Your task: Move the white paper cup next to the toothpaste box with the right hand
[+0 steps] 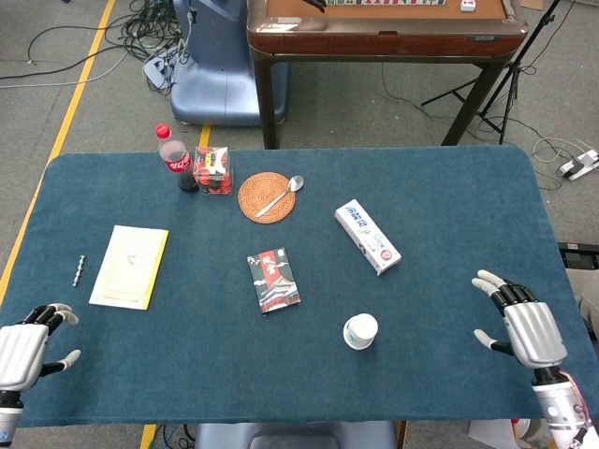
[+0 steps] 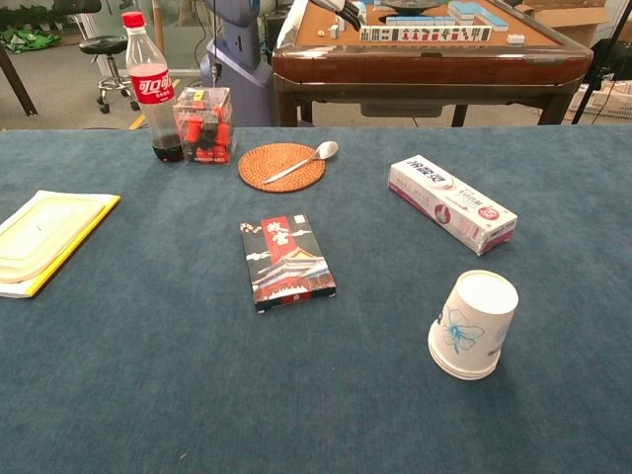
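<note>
A white paper cup point(image 1: 360, 330) point(image 2: 473, 325) with a blue flower print stands upside down near the table's front, right of centre. The white toothpaste box point(image 1: 368, 236) point(image 2: 451, 203) lies flat behind it, a short gap apart. My right hand point(image 1: 526, 323) hovers over the table's right front part, fingers spread and holding nothing, well to the right of the cup. At the front left corner, my left hand point(image 1: 26, 342) is open too. Neither hand appears in the chest view.
A dark card box point(image 1: 274, 280) lies mid-table. Behind it sit a woven coaster with a spoon point(image 1: 268, 196), a cola bottle point(image 1: 175, 158) and a clear box of red items point(image 1: 212, 170). A yellow-edged pad point(image 1: 130, 266) and a small metal bit point(image 1: 79, 270) lie at left.
</note>
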Controlling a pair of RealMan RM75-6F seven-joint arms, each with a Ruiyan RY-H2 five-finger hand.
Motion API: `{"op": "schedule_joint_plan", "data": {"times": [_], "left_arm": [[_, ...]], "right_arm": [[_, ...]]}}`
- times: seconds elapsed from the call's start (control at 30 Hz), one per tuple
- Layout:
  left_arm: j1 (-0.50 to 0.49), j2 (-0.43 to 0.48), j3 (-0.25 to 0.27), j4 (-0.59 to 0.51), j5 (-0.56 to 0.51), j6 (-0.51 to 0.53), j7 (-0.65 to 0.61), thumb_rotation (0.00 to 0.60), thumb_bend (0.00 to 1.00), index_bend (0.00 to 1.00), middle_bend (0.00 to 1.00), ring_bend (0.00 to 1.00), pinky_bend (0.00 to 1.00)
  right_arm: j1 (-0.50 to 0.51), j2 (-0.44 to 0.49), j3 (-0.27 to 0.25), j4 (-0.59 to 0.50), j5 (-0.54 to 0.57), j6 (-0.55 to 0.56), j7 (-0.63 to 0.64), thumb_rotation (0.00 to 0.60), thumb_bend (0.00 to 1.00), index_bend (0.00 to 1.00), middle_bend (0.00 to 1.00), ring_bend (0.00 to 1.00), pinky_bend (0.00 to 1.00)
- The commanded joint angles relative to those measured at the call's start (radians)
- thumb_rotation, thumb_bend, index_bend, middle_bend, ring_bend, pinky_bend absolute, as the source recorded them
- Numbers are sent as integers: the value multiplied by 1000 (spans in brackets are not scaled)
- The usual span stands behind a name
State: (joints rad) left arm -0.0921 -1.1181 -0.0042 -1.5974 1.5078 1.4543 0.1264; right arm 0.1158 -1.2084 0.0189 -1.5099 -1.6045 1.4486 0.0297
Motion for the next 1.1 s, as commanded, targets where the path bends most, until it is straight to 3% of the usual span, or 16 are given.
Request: {"op": "schedule_joint_plan", "data": {"times": [0.03, 0.37, 0.57, 0.77, 1.1], "left_arm": [[1, 5, 0, -1, -5, -2, -2, 600, 92, 438, 330, 298, 586], [20, 33, -6, -29, -19, 23, -7, 600, 91, 444, 334, 298, 586], [16, 32, -5, -27, -23, 9, -11, 600, 92, 445, 339, 298, 586], [16, 38, -11, -28, -33, 6, -28, 600, 91, 439, 339, 298, 587], [18, 57, -16, -42, -50, -1, -45, 600, 91, 436, 357, 311, 587]], "right_arm": [[10, -18, -31, -23, -50, -8, -30, 600, 0, 89, 81, 108, 219], [66, -104, -68, -51, -161, -65, -139, 600, 0, 73, 47, 48, 157], [102, -183, -63, -42, -172, -124, -245, 600, 0, 1, 1, 2, 117], [127, -276, -51, 7, -176, -143, -290, 600, 0, 0, 0, 0, 52], [156, -398, -39, 132, -174, -137, -276, 600, 0, 0, 0, 0, 39]]}}
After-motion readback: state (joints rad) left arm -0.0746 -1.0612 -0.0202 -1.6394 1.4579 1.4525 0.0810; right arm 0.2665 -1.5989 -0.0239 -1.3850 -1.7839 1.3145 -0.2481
